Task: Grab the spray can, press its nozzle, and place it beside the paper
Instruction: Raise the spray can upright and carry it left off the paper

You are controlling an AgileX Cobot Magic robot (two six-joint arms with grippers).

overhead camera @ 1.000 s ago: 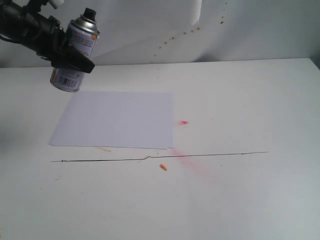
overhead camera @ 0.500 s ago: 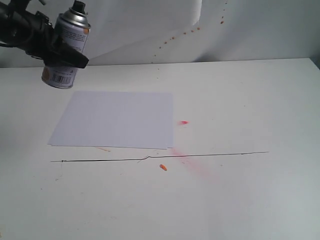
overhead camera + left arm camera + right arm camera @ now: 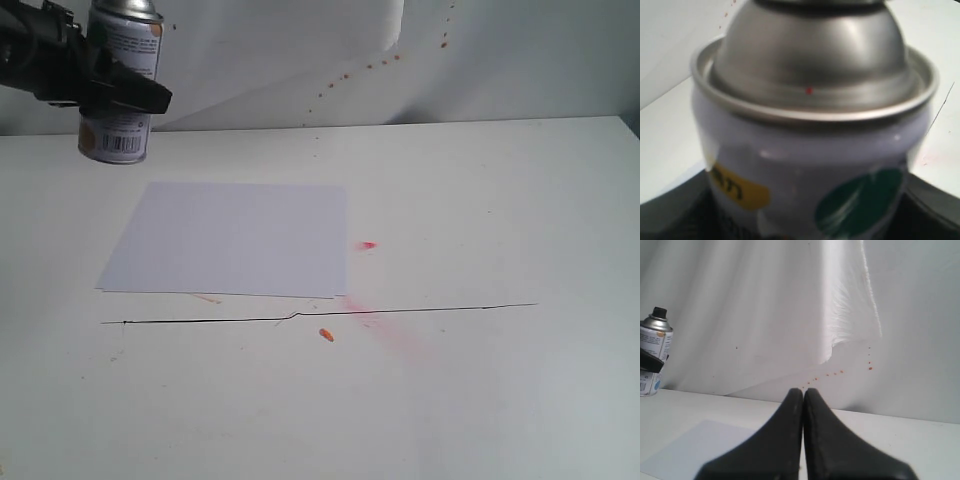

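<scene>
The spray can (image 3: 118, 85) hangs upright in the air at the far left, past the paper's far left corner, with my left gripper (image 3: 120, 95) shut on its label. Its top runs off the exterior view. The left wrist view is filled by the spray can (image 3: 810, 150), silver dome up, with dark fingers (image 3: 670, 215) at either side. The right wrist view shows the spray can (image 3: 654, 352) with its black nozzle (image 3: 659, 313). The paper (image 3: 230, 240) lies flat on the table. My right gripper (image 3: 803, 392) is shut on nothing, high over the table, with the paper (image 3: 695, 450) beside it.
A thin black line (image 3: 320, 313) runs across the white table in front of the paper. A red spray stain (image 3: 390, 335) and an orange bit (image 3: 326, 335) lie near it. A creased white backdrop (image 3: 400, 60) with orange specks stands behind.
My left gripper has carried the can up and to the left and turned it more upright. Its nozzle has left the top of the exterior view.
</scene>
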